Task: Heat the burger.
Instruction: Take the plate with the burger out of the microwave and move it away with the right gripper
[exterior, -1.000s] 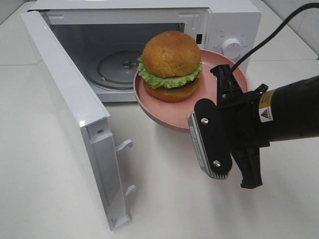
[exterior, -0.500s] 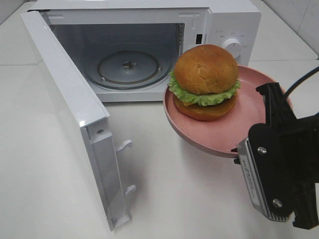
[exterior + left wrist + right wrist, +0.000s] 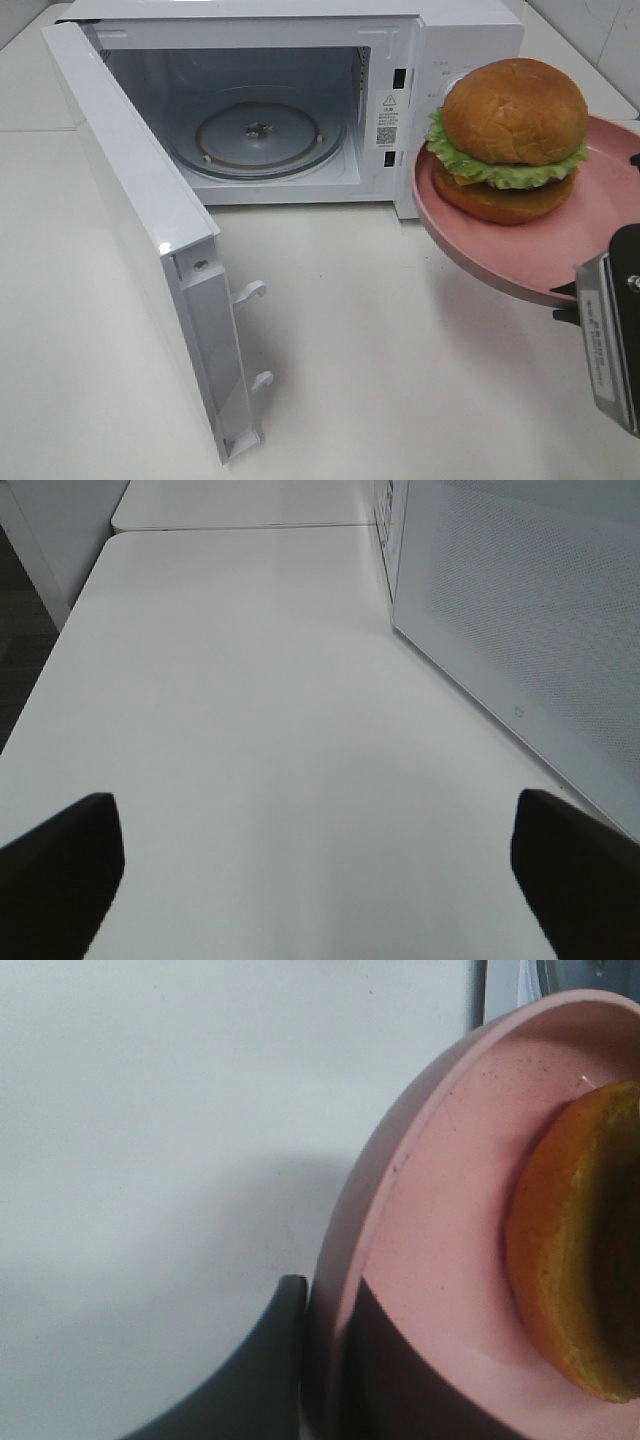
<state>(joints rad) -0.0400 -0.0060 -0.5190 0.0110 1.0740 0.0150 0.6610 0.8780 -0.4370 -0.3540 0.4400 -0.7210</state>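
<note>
Right gripper (image 3: 325,1360) clamped on the rim of one pink plate (image 3: 540,270), left gripper (image 3: 320,870) spread wide over bare table (image 3: 250,730), one burger (image 3: 512,140) on that plate, just beyond the jaws, right of one open microwave (image 3: 260,110)

from my right wrist i look along the pink plate (image 3: 440,1210), whose rim runs up through the view. my right gripper (image 3: 325,1360) is pinched on that rim, one dark finger (image 3: 250,1380) under the outside edge, the other dark against the plate's inside. the burger (image 3: 575,1260) sits on the plate, its orange-brown bun edge showing. pale table (image 3: 150,1110) lies beyond.
</note>
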